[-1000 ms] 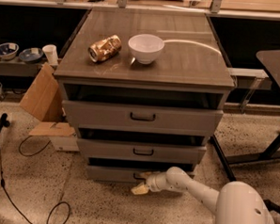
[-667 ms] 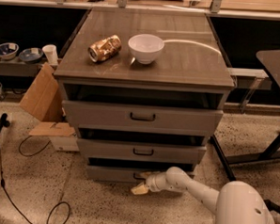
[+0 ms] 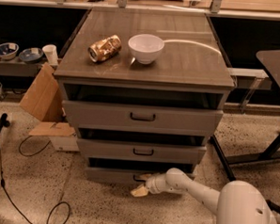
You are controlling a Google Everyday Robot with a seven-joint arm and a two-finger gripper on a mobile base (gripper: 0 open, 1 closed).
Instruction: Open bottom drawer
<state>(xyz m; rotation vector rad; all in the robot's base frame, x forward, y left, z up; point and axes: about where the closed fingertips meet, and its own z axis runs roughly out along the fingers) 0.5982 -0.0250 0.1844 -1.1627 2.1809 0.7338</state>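
Note:
The cabinet has three grey drawers. The bottom drawer (image 3: 113,174) is the lowest, with a short front panel, and is pulled out a little, with a dark gap above it. Its small dark handle is mostly hidden behind my gripper (image 3: 141,185), which sits right at the handle at the front of that drawer. My white arm (image 3: 192,189) reaches in from the lower right, low over the floor. The top drawer (image 3: 142,117) and the middle drawer (image 3: 141,151) also stand slightly out.
A crushed can (image 3: 104,48) and a white bowl (image 3: 145,48) sit on the cabinet top. Cardboard (image 3: 42,97) leans at the cabinet's left. Cables (image 3: 30,148) lie on the floor at left. A dark table leg base (image 3: 250,157) stands at right.

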